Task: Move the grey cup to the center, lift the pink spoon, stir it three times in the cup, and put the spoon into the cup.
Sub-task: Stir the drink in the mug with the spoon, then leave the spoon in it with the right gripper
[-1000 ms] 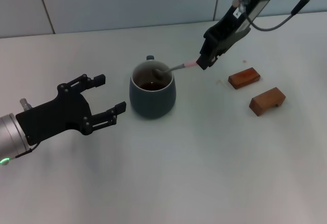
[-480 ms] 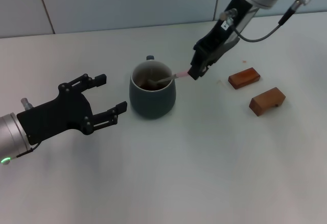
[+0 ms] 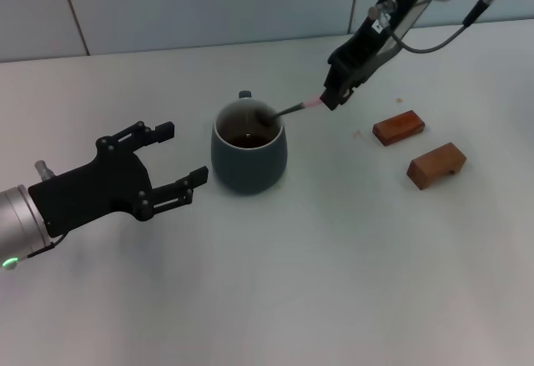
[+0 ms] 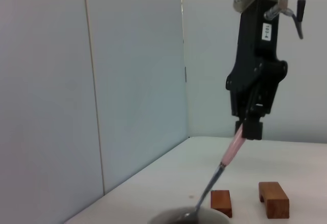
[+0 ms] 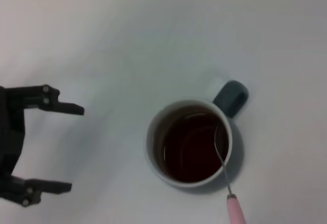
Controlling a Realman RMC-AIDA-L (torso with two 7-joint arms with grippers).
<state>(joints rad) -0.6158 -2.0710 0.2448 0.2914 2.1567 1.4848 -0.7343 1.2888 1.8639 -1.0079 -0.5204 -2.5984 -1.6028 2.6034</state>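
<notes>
**Spoon in the cup, mid-stir, with spill risks close by**

The right gripper point(image 3: 334, 99) is clamped on the pale handle end of the pink spoon point(image 3: 292, 109), which slants down and away from it so that the metal bowl dips into the dark liquid of the grey cup point(image 3: 249, 159). The cup stands just below and to the left of this claw, on the white table point(image 3: 334, 283). The left gripper point(image 3: 171, 162) hovers beside the cup's far side from the right claw, fingers spread and holding nothing.

The stem lies close to the rim nearest the right claw, so a wide sweep could lever against the rim and tip or drag the cup, slopping liquid. Letting go too high could flick the spoon out. The two wooden blocks point(image 3: 398, 127) sit just to the right of the right claw; a low retreat may knock them
</notes>
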